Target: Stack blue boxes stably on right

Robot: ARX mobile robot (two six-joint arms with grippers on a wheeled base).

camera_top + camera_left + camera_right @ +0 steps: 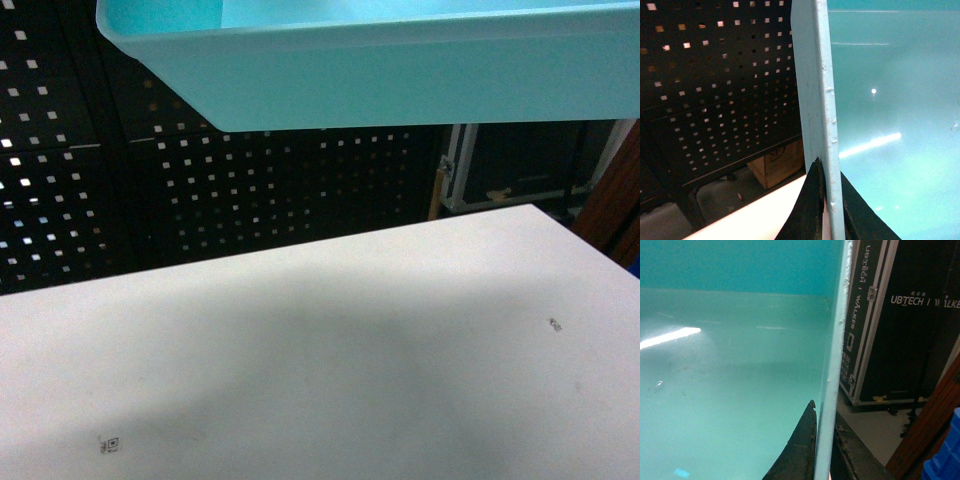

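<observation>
A light turquoise blue box [400,70] hangs high above the white table [330,370], filling the top of the head view; neither gripper shows there. In the left wrist view my left gripper [829,200] is shut on the box's left rim [817,90], one black finger outside, one inside against the glossy floor [895,125]. In the right wrist view my right gripper [824,440] is shut on the opposite rim [837,340], one finger inside the tub [730,375], one outside.
A black perforated panel [200,190] stands behind the table. A black flight case [900,320] with metal edging sits on the floor at the right, next to a brown wooden edge [935,420] and a dark blue crate corner [947,460]. A cardboard box [777,167] lies beyond the table's far edge.
</observation>
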